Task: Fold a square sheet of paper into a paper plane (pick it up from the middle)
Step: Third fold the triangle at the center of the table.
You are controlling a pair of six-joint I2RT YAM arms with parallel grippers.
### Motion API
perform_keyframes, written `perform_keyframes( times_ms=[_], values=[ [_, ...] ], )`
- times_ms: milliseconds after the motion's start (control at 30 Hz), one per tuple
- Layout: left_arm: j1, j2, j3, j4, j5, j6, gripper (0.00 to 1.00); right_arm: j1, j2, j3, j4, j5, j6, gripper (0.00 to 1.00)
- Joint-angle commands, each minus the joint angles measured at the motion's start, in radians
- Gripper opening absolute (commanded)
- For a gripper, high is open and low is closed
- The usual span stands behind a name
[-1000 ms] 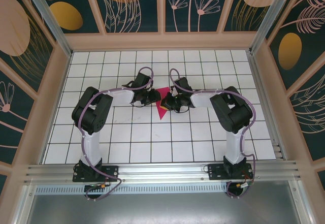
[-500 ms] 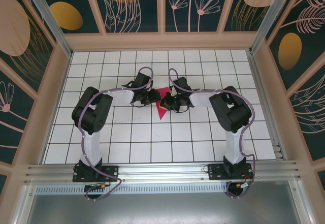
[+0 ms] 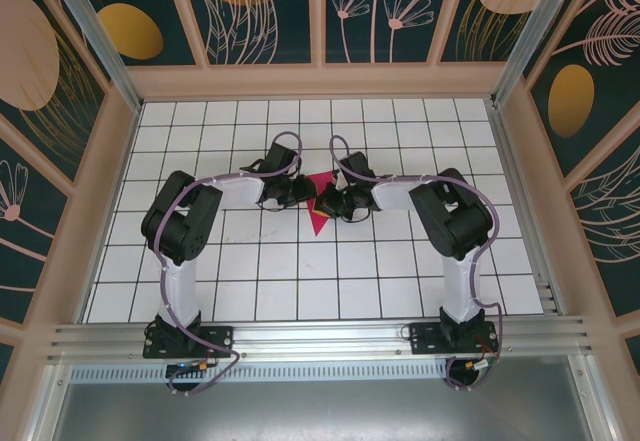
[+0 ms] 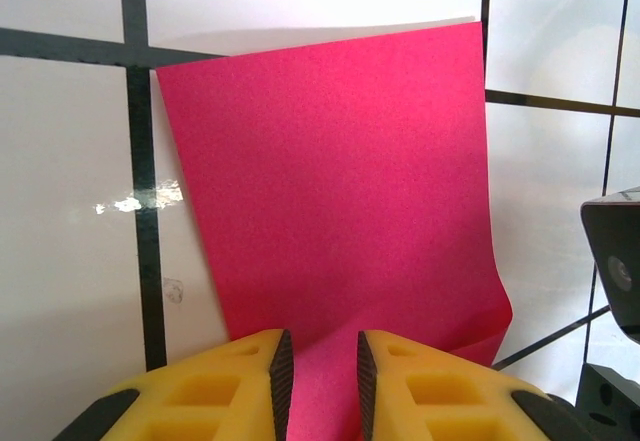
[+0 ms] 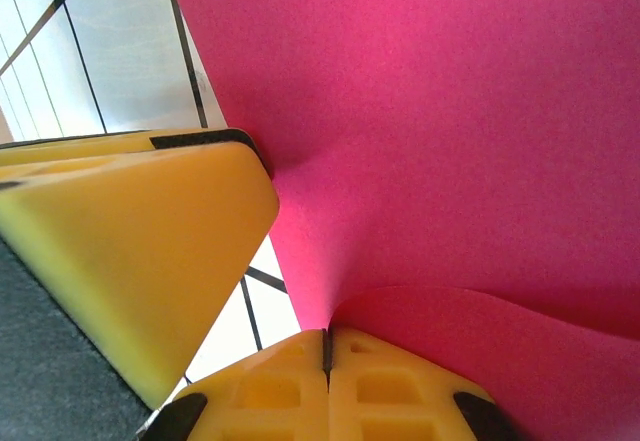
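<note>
View from above of a white tabletop (image 3: 300,271) ruled with a black grid, with 2 robot arms reaching in from the near edge and meeting at the middle. Between them lies the pink paper (image 3: 319,217), a narrow shape whose long axis runs from the far side toward the arm bases and ends in a point on the near side. The left gripper (image 3: 292,193) comes at it from the left and the right gripper (image 3: 332,202) from the right, so both cross the paper's long axis and both are at the paper, neither nearer than the other. In the left wrist view the paper stretches straight away from the jaws and lies mostly flat, with 1 near corner curling up off the tabletop. The left jaws stand a narrow gap apart with pink showing in the gap, and it cannot be told whether the pads touch the paper. In the right wrist view the right jaws are pressed together, and the paper bends down into the seam between them, so they appear to pinch its edge. A yellow finger (image 5: 130,251), probably the left gripper's, sits just beside them. Any coming fold likely turns on this side-by-side hold across the paper's middle.
</note>
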Motion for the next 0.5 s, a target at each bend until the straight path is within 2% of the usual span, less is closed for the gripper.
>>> perform_keyframes(
  times_ms=[0, 467],
  values=[
    [-0.001, 0.012, -0.004, -0.051, -0.018, 0.010, 0.26, 0.008, 0.028, 0.025, 0.000, -0.007, -0.025, 0.01],
    [-0.001, -0.005, 0.008, -0.076, -0.047, 0.008, 0.26, 0.007, 0.040, 0.032, -0.034, 0.036, -0.034, 0.01]
  ],
)
